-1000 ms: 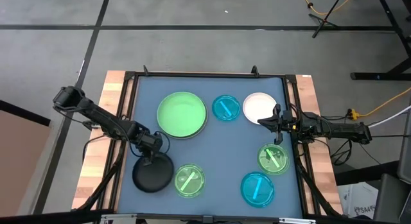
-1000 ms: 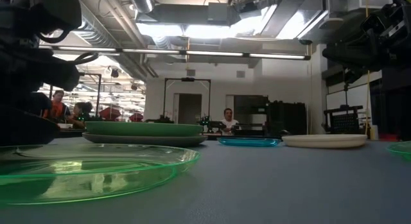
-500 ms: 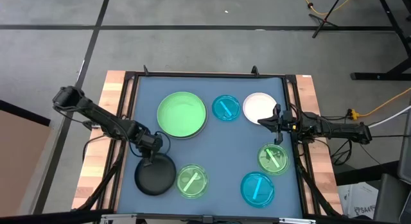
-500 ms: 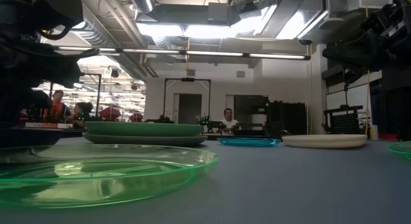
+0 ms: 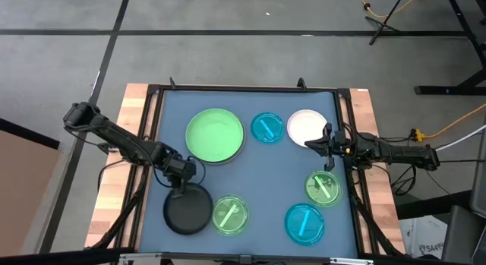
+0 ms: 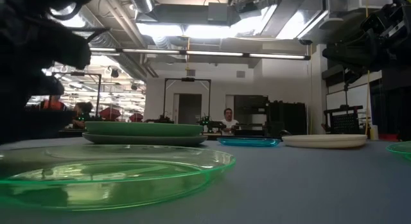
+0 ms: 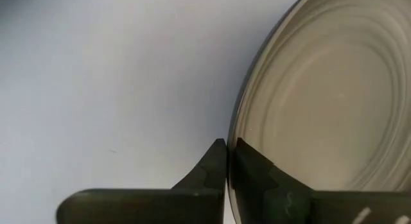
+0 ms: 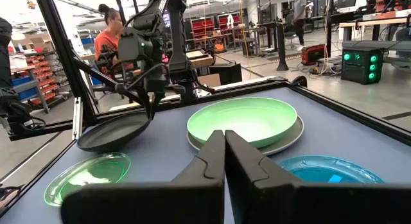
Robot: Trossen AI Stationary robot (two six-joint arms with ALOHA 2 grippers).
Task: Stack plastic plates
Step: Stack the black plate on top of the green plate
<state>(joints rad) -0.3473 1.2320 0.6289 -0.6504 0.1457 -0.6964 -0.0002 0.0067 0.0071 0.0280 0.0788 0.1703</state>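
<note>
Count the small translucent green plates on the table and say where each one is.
2. One green plate lies at the near edge beside the black plate; the other green plate lies on the right side, below the white plate. None seem hidden.

Black plate [image 5: 187, 211] glossy plastic; green plate [image 5: 228, 215] translucent; table mat [image 5: 266, 174] matt; frame [image 5: 118, 151] black metal.

A: Floor?
B: Grey concrete floor [image 5: 228, 37] with dark seam lines; yellow cable [image 5: 383, 8] at 1 o'clock in the high view.
A: Ceiling, light?
B: Long strip lights [image 6: 212, 55] and ducts overhead at 12 in the low view; dark doorway frame [image 6: 187, 99] on the far white wall.
A: People?
B: One seated person [image 6: 227, 120] far back, another in orange [image 8: 109, 41] beside red shelving.
</note>
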